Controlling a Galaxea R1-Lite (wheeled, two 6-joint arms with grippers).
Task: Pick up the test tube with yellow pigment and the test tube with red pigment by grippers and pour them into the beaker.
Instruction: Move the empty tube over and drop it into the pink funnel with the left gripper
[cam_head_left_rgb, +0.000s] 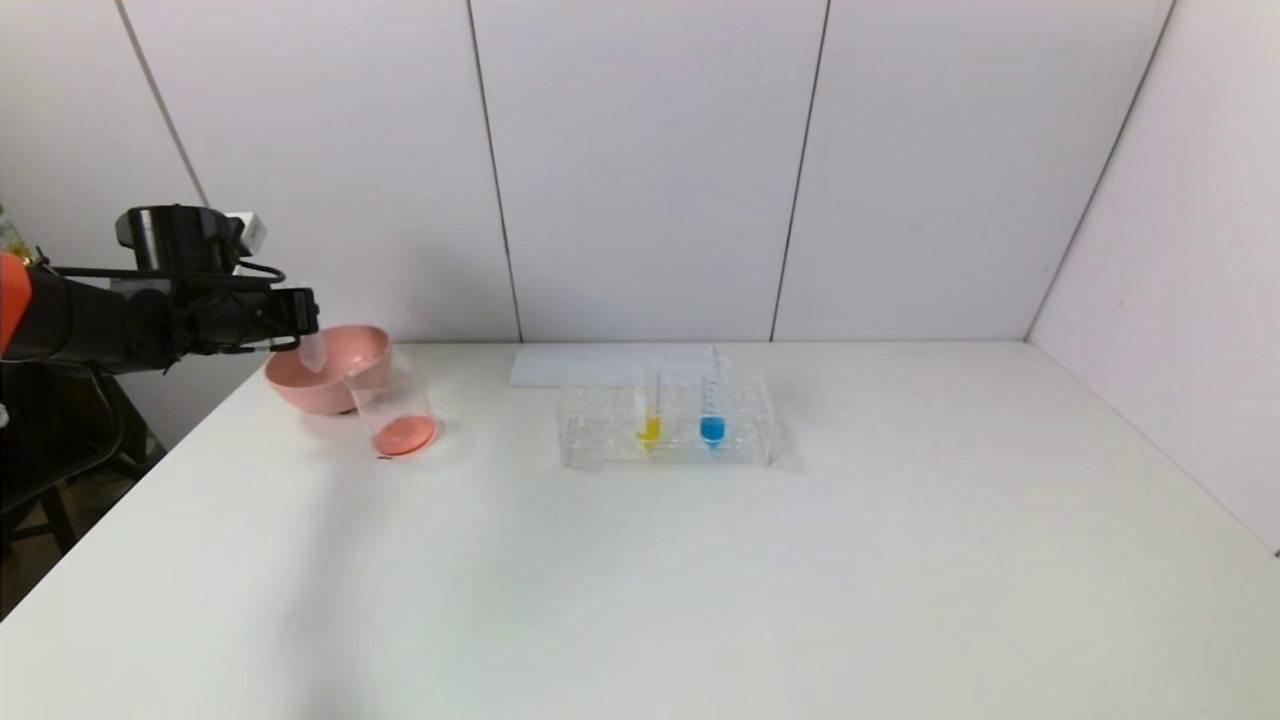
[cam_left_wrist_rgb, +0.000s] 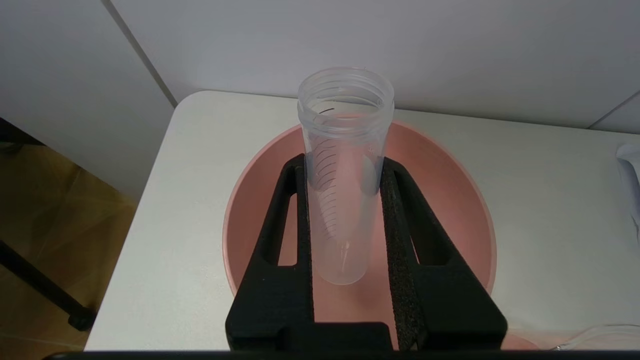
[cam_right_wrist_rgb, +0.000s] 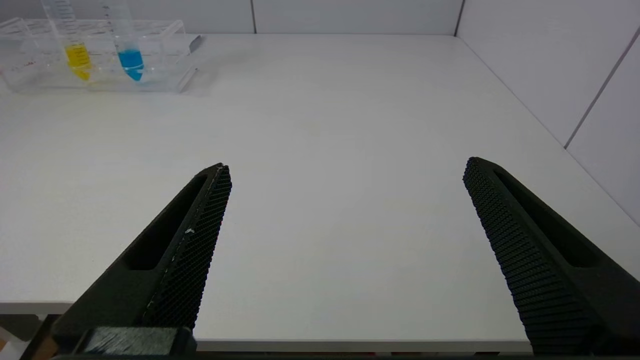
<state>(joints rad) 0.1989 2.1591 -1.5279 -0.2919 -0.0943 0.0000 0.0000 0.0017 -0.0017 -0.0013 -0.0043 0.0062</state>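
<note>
The table (cam_head_left_rgb: 700, 580) has a matt white top, smooth. The pink bowl (cam_left_wrist_rgb: 440, 200) looks like matt plastic. The emptied test tube (cam_left_wrist_rgb: 345, 165) is clear plastic, threaded at its mouth, faintly glossy. The left gripper (cam_left_wrist_rgb: 345, 225) has black fingers (cam_left_wrist_rgb: 280, 280) with a grainy, foam-like inner face; the right gripper (cam_right_wrist_rgb: 345, 240) shows a fine cross-hatched grip texture. At 3 o'clock from the beaker (cam_head_left_rgb: 395, 405), the tube rack (cam_head_left_rgb: 665, 420) is clear, probably acrylic, and glossy.

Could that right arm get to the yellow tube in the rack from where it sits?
Probably yes. The right tool is open and empty, and only bare table lies between it and the yellow tube, standing in the rack beside the blue tube.
</note>
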